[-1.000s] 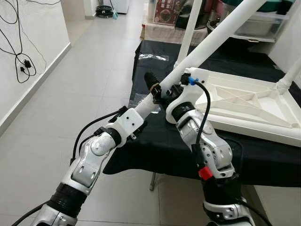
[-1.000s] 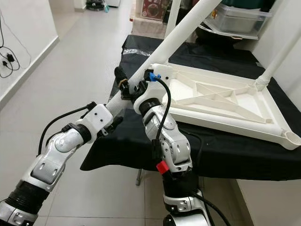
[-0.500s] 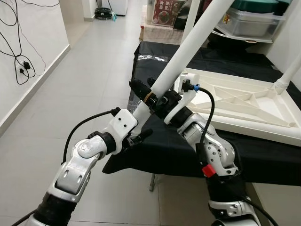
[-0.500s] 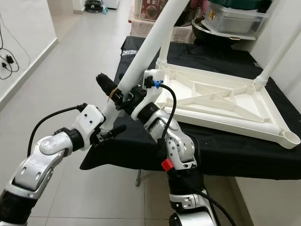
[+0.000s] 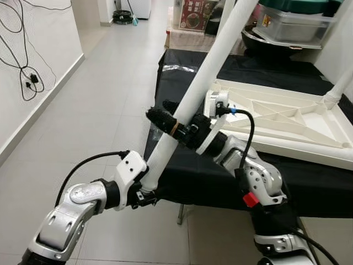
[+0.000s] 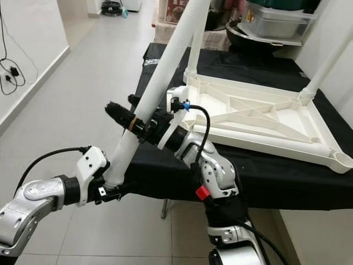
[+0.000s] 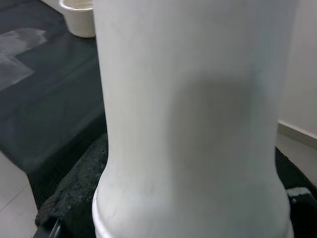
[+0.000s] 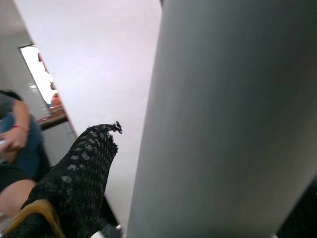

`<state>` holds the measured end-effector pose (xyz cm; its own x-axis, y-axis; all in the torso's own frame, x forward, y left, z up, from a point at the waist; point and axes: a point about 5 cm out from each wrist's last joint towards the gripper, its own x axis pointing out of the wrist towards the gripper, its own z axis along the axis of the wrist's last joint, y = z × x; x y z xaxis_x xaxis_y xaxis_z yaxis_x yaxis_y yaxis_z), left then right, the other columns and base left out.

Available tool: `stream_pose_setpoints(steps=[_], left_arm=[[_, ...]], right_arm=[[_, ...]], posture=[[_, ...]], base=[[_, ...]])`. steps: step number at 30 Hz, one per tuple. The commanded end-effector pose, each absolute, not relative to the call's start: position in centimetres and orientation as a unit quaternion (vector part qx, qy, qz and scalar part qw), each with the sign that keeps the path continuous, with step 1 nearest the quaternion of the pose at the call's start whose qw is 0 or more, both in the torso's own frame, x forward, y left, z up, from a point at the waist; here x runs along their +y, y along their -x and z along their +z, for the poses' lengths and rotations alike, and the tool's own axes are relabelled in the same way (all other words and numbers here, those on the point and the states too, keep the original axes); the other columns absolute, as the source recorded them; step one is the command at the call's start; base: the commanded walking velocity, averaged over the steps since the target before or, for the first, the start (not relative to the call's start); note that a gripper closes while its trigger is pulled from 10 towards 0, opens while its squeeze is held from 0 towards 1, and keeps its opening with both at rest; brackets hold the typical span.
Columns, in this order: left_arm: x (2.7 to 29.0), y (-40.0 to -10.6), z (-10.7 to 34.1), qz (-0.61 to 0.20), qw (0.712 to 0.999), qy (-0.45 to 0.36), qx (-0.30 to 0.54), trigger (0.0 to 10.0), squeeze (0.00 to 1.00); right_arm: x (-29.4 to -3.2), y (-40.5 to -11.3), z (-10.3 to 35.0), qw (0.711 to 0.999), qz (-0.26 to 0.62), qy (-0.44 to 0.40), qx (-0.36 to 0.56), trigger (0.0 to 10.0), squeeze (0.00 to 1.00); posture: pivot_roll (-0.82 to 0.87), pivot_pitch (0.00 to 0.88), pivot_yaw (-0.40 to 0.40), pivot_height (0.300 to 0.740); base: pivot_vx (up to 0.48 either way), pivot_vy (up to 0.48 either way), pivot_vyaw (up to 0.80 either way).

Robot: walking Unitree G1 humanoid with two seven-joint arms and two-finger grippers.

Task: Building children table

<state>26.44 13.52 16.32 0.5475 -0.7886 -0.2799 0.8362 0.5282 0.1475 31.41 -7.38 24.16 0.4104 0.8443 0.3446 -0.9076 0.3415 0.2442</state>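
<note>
Black cloth (image 5: 287, 182) covers the bench carrying the upturned white tabletop (image 5: 287, 118). Beside its near corner slants a long white table leg (image 5: 207, 72); the right gripper (image 5: 168, 118) clamps its middle, the left gripper (image 5: 144, 194) its lower end.

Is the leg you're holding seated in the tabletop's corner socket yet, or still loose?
Still loose. The white table leg slants in the air, its lower end at the left gripper, the right gripper clamped mid-shaft, off the upturned tabletop.
</note>
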Motion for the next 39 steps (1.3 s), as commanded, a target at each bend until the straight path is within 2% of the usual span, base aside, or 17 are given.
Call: stream_pose_setpoints(steps=[1, 8, 27, 35, 36, 37, 38, 39], left_arm=[[13.1, -26.3, 17.0, -0.494, 0.854, -0.141, 0.082, 10.0, 0.00], [12.7, -26.1, 17.0, -0.507, 0.848, -0.130, 0.086, 10.0, 0.00], [11.8, -24.3, 16.2, -0.548, 0.822, -0.109, 0.107, 10.0, 0.00], [12.4, -24.4, 16.2, -0.544, 0.823, -0.118, 0.113, 10.0, 0.00], [12.4, -24.3, 16.2, -0.544, 0.823, -0.117, 0.114, 10.0, 0.00], [12.4, -24.3, 16.1, -0.544, 0.822, -0.119, 0.115, 10.0, 0.00], [12.4, -24.4, 16.1, -0.544, 0.823, -0.119, 0.115, 10.0, 0.00], [12.4, -24.4, 16.1, -0.544, 0.823, -0.119, 0.115, 10.0, 0.00]], right_arm=[[-6.7, -30.5, 23.8, 0.790, 0.574, -0.205, -0.062, 10.0, 0.00], [-6.2, -29.6, 23.3, 0.771, 0.603, -0.198, -0.051, 10.0, 0.00], [-5.9, -30.3, 24.0, 0.770, 0.604, -0.195, -0.065, 10.0, 0.00], [-5.7, -29.5, 23.6, 0.747, 0.636, -0.191, -0.047, 10.0, 0.00], [-5.7, -29.3, 23.5, 0.743, 0.639, -0.192, -0.046, 2.9, 0.00], [-5.7, -29.3, 23.5, 0.742, 0.639, -0.195, -0.046, 2.9, 0.00], [-5.7, -29.3, 23.6, 0.741, 0.640, -0.196, -0.046, 0.0, 0.00], [-5.7, -29.3, 23.6, 0.741, 0.640, -0.196, -0.046, 0.0, 0.00]], posture=[[0.11, 0.102, -0.056, 0.740], [0.11, 0.093, -0.055, 0.740], [0.10, 0.091, -0.059, 0.740], [0.10, 0.095, -0.059, 0.740], [0.10, 0.095, -0.059, 0.740], [0.10, 0.098, -0.060, 0.740], [0.10, 0.098, -0.060, 0.740], [0.10, 0.098, -0.060, 0.740]], base=[[0.000, 0.000, 0.00], [0.000, 0.000, 0.00], [0.000, 0.000, 0.00], [0.000, 0.000, 0.00], [0.000, 0.000, 0.00], [0.000, 0.000, 0.00], [0.000, 0.000, 0.00], [0.000, 0.000, 0.00]])
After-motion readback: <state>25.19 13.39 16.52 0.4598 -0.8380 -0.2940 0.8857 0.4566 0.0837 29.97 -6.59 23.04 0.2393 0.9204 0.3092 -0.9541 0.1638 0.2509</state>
